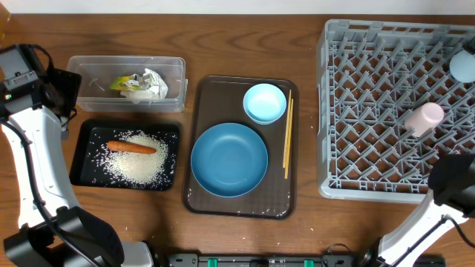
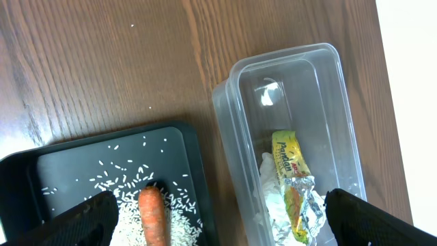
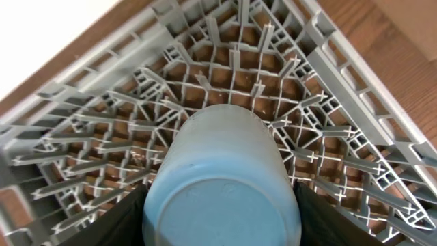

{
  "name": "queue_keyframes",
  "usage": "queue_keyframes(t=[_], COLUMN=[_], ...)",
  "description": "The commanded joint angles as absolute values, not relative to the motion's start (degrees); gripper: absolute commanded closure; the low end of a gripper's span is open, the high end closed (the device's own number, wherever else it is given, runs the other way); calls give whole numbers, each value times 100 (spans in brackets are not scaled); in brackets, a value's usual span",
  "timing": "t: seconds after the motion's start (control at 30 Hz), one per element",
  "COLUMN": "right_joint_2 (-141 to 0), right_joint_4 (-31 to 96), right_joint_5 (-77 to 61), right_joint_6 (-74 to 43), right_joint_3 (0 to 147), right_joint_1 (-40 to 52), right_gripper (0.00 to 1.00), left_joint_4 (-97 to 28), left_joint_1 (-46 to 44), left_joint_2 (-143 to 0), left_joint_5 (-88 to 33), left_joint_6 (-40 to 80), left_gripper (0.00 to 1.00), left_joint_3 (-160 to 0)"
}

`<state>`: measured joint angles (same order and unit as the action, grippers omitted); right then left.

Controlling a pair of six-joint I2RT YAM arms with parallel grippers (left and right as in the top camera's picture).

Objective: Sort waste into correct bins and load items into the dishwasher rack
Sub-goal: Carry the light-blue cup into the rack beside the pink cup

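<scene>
The grey dishwasher rack [image 1: 393, 111] fills the right side. My right gripper [image 3: 222, 222] is shut on a light-blue cup [image 3: 222, 184], held base toward the camera over the rack's far right corner [image 1: 464, 65]. A pale pinkish-white cup [image 1: 424, 117] lies on the pegs. A wide blue bowl [image 1: 228, 159], a small light-blue cup [image 1: 265, 102] and chopsticks [image 1: 288, 137] rest on the brown tray [image 1: 241, 206]. My left gripper [image 2: 229, 222] hangs open above the black tray [image 2: 68, 164] and clear tub [image 2: 300, 89]. Carrot [image 2: 153, 215] and rice [image 1: 141, 165] lie in the black tray, wrapper [image 2: 295, 181] and tissue [image 1: 154, 83] in the tub.
Bare wooden table [image 2: 102, 61] lies behind the black tray and tub. The white left arm [image 1: 37, 156] runs down the left edge beside the black tray. The right arm's dark link [image 1: 454, 182] hangs over the rack's near right corner.
</scene>
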<state>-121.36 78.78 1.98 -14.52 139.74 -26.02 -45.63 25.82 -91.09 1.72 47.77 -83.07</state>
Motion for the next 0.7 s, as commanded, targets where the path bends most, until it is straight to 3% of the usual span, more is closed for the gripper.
queue_keyframes(t=[0.0, 0.37, 0.5, 0.67], right_joint_2=[-12446, -12936, -13030, -12956], right_joint_4=[7913, 8200, 8283, 8320], right_joint_5=[325, 427, 427, 395], right_joint_6=[-1302, -1299, -1299, -1304], right_joint_3=[13959, 13948, 13948, 13950], right_joint_1=[-2742, -2921, -2919, -2917], right_gripper=[44, 36, 18, 11], left_joint_4=[-4565, -4565, -4565, -4565], left_joint_1=[2606, 2606, 2606, 2606], left_joint_2=[-9096, -9096, -9096, -9096], left_joint_5=[220, 220, 220, 220], left_joint_6=[4722, 4722, 4724, 4722], left_gripper=[2, 2, 2, 2], left_joint_3=[-8370, -8370, -8370, -8370])
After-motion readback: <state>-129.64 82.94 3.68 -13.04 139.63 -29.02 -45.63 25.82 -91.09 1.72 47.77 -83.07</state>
